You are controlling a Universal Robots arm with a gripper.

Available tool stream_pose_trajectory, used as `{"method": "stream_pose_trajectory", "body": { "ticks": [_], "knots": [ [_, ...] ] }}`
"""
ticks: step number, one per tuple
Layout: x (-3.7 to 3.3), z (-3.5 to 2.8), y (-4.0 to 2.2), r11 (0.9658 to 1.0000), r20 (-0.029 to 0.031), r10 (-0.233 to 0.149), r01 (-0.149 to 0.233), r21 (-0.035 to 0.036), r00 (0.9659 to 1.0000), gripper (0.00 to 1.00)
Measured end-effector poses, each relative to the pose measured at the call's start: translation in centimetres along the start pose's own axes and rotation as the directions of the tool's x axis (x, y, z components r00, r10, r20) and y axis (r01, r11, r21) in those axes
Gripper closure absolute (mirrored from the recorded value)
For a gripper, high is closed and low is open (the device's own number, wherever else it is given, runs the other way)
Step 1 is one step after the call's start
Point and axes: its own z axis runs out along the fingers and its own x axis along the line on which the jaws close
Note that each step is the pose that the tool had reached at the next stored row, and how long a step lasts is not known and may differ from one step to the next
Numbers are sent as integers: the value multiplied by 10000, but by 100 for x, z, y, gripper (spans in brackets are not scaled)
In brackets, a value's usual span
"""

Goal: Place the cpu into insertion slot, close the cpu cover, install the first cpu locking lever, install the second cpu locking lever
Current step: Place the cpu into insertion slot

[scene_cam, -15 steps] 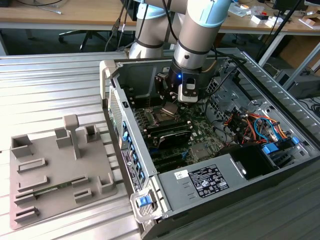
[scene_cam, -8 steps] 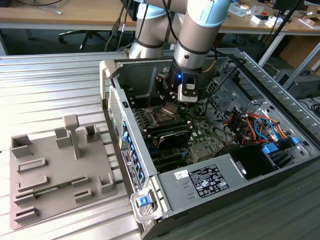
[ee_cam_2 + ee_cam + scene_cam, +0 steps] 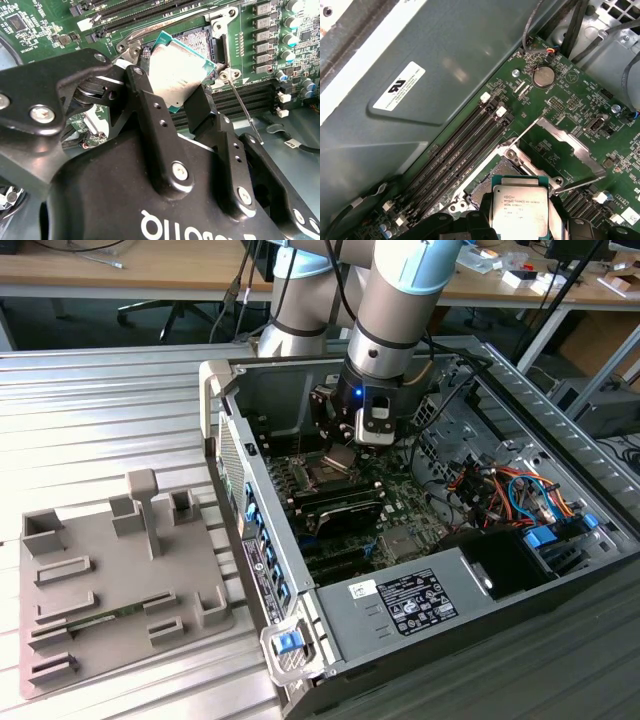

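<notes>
We see the hand [image 3: 174,95] clenched on the cpu [image 3: 175,70], holding it tilted just above the insertion slot [image 3: 202,40] on the green board [image 3: 45,30] inside the open computer case [image 3: 228,425]. The cpu cover [image 3: 570,142] is swung open beside the slot.

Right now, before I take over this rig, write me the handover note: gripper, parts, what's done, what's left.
Gripper: shut on the cpu, gripping two opposite edges; the chip hangs tilted over the insertion slot. Whether a corner touches the slot, I cannot tell.
Cpu cover: swung open, off the slot.
Locking lever: a thin rod, free beside the slot.
Done: cpu is in the grip and over the slot.
Left: cpu not seated, cover not closed, levers not latched.
</notes>
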Motion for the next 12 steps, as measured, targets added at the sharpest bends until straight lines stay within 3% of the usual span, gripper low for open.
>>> {"method": "stream_pose_trajectory", "body": {
  "ticks": [12],
  "knots": [
    [0,1,0,9999,8,136,-136,-2,9999,47]
  ]
}}
